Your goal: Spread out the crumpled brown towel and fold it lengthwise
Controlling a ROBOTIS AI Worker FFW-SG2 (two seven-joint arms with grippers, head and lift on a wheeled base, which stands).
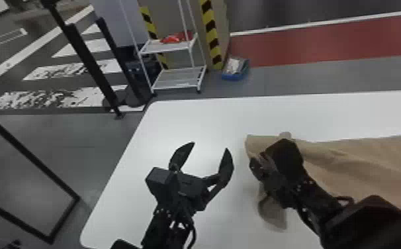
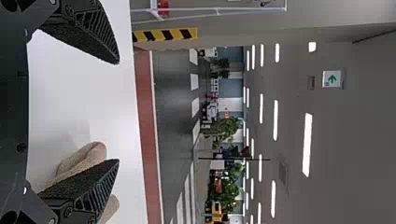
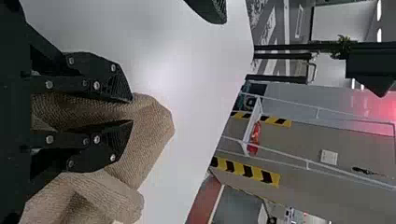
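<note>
My left gripper (image 1: 210, 146) stands open over the white table, left of the brown towel (image 1: 372, 162), with nothing between its fingers. In the left wrist view that gripper (image 2: 117, 111) has its fingers wide apart, and part of the towel (image 2: 83, 159) shows beyond one of them. At the towel's left end is my right gripper (image 1: 281, 162), its arm lying across the cloth and hiding some of it. The right wrist view has the gripper (image 3: 132, 110) opening slightly around a gathered part of the towel (image 3: 152, 126). Wrinkled cloth stretches to the right in the head view.
The white table (image 1: 190, 116) has its left edge beyond my left gripper. Behind it on the floor stand a white shelf rack (image 1: 178, 82) and a blue bin (image 1: 236, 76). Black frame posts (image 1: 92, 64) rise at the left. Both grippers are close together.
</note>
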